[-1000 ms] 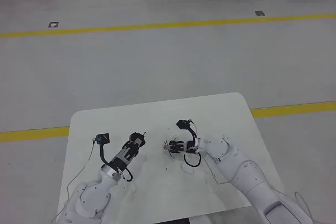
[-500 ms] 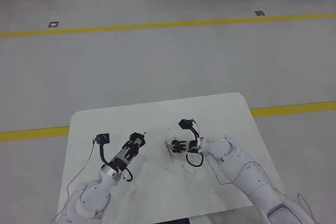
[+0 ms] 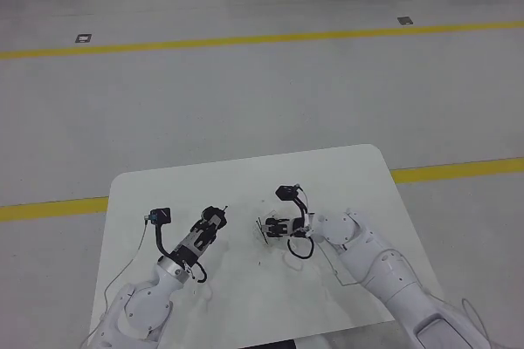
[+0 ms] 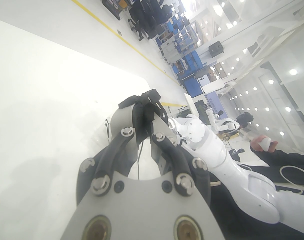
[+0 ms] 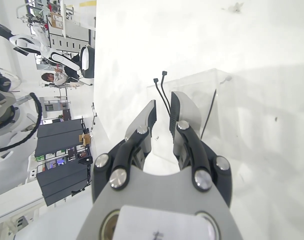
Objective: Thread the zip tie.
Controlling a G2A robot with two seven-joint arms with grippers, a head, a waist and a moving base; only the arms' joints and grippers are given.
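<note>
Okay, your right gripper [image 5: 163, 104] sits about mid-table, pointing left. It's released, jaws apart with a plain gap between them. The table [image 3: 157, 196] is white. Two black zip ties [image 5: 164, 72] run through that gap side by side, with their heads out past the fingertips. They run close along one ribbed pad [image 5: 173, 108], and you can't tell whether they touch it.

Just past the fingertips a clear box [image 5: 199, 81] stands on the table. The ties lie across it, but whether on top of it or inside it can't be told. A black strand [image 5: 209, 112] runs down the box's side; it could be a third tie or an edge, unclear. A pale scrap [image 5: 234, 7] lies on the table well beyond the box.

Your left gripper [image 3: 217, 214] is to the left of the right one, near it but apart, angled toward the far right. It's clenched. A thin dark line [image 4: 139, 158] runs back toward its palm, either tie or cable, can't say which.
</note>
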